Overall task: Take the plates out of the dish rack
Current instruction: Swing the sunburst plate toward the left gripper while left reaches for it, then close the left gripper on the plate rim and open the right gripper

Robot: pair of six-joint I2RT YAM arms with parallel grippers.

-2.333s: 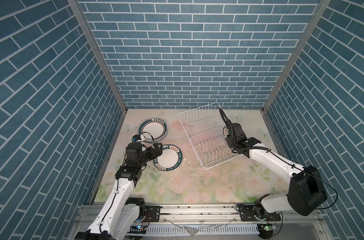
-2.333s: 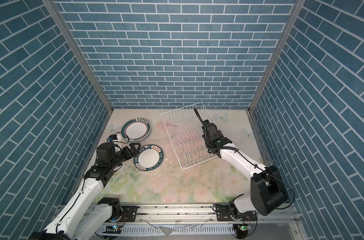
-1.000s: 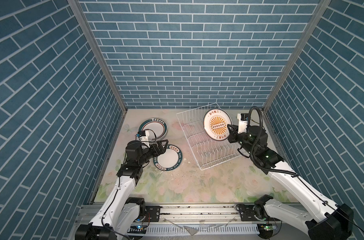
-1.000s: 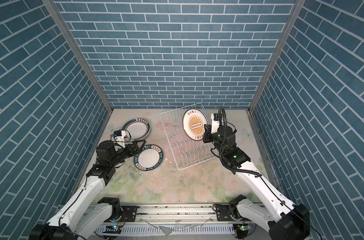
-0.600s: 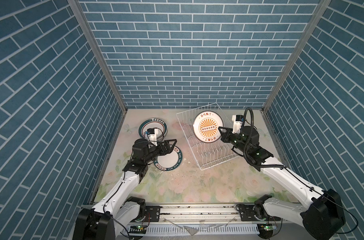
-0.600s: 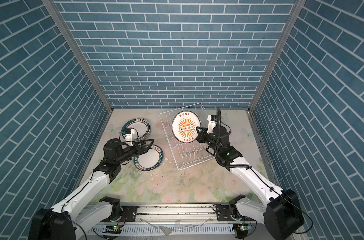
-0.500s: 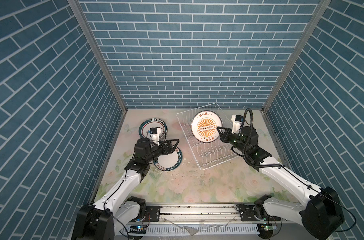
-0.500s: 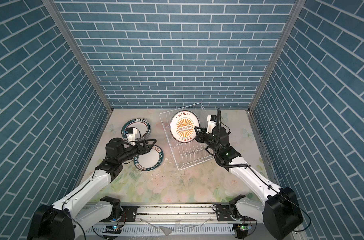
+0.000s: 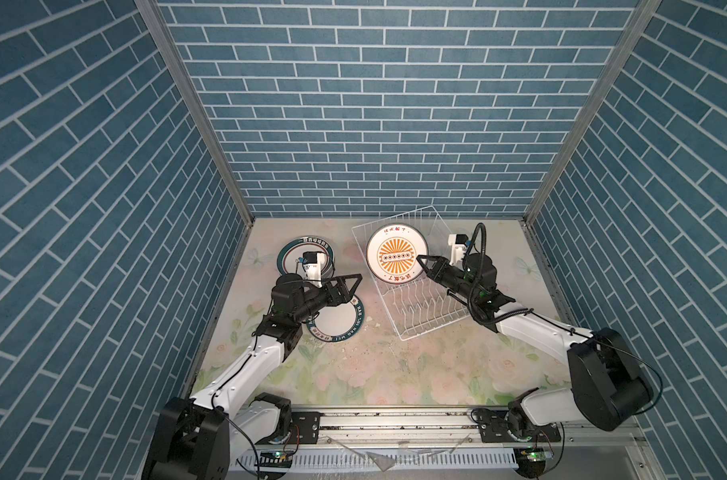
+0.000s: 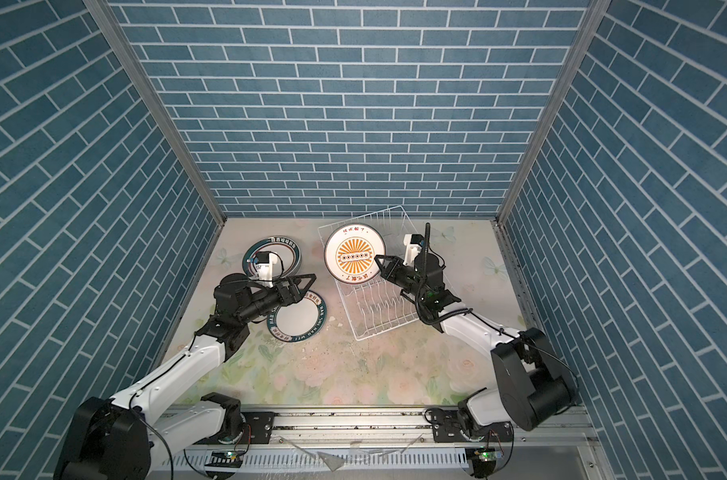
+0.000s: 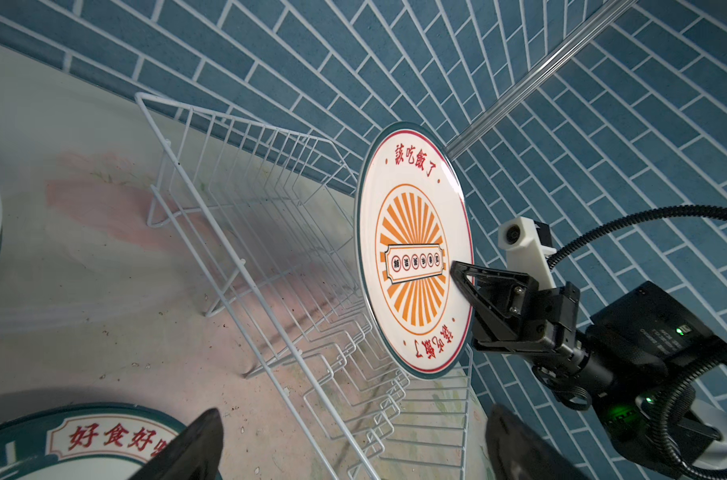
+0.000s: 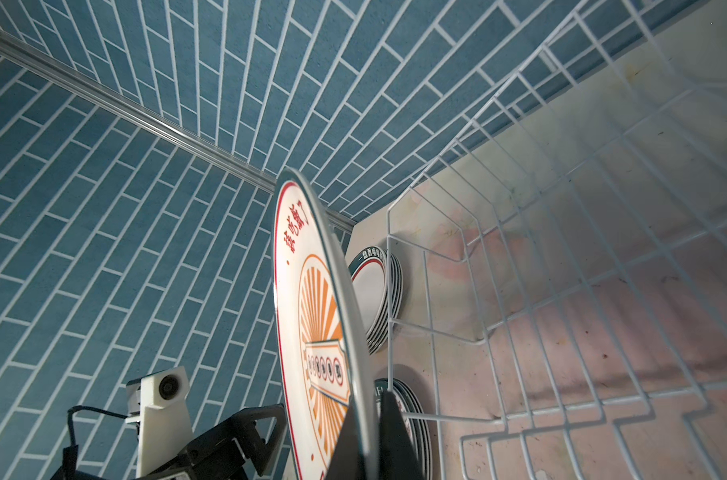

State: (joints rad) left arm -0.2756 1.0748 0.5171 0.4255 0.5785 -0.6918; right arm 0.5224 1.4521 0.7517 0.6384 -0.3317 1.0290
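R gripper [image 9: 421, 258] pinches round white orange-sunburst ceramic plate [image 9: 396, 256] by rim above white wire dish rack [image 9: 432, 316]; L gripper [image 9: 350, 288] open, we reckon for handover.

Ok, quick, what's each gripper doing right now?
Left gripper: open, holding nothing.
Right gripper: shut on the sunburst plate.

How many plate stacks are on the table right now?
2. The far stack lies left of the rack, toward the back; the near stack lies closer to the front. Plates per stack are partly hidden. The right gripper holds one sunburst plate.
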